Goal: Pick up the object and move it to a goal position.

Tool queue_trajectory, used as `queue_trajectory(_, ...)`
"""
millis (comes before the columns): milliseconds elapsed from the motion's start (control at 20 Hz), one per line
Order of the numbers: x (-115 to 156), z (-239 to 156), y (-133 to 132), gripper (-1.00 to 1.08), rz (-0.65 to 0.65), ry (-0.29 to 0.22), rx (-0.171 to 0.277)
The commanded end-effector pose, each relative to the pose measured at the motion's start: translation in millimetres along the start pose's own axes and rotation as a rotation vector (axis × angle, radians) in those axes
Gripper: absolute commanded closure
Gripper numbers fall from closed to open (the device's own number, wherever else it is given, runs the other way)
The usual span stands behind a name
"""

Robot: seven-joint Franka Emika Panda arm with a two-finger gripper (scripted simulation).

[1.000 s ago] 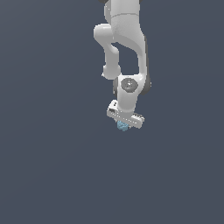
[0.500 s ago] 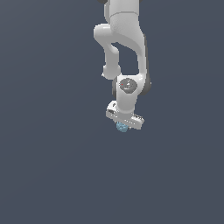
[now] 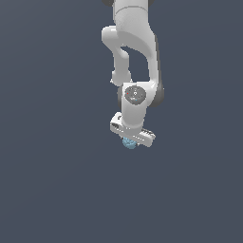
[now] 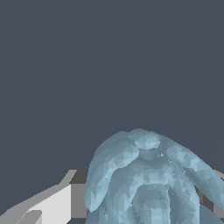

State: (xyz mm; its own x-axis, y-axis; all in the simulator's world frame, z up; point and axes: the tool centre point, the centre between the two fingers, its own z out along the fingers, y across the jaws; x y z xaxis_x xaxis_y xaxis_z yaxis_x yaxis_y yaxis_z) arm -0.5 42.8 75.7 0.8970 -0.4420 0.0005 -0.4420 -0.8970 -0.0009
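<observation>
Light-blue lump, the object (image 3: 129, 143), is sitting directly under the gripper (image 3: 131, 141), between its fingers (image 4: 48, 205). Wrist view is showing it bulging w/ ridged lobes, filling the lower middle and right of the view. Gripper appears to be clamped on it (contact pts hidden, so judged, not confirmed). Handling est.: prob. light, rigid mesh; bumpy surface is giving uneven contact, could rotate or slip. Best hold: across widest middle, pads on opposing lobes.
</observation>
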Motion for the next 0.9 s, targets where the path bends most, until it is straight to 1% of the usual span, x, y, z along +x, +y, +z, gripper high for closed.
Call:
queue_trajectory(0, 16.8, -9.6, -1.0, 1.08, 0.000, 0.000, 0.000)
queue_trajectory(500, 78.4, -42.7, -5.9, 1.08, 0.000, 0.000, -0.001)
queue_trajectory(850, 108.3, -58.3, -9.0, 1.08, 0.000, 0.000, -0.001)
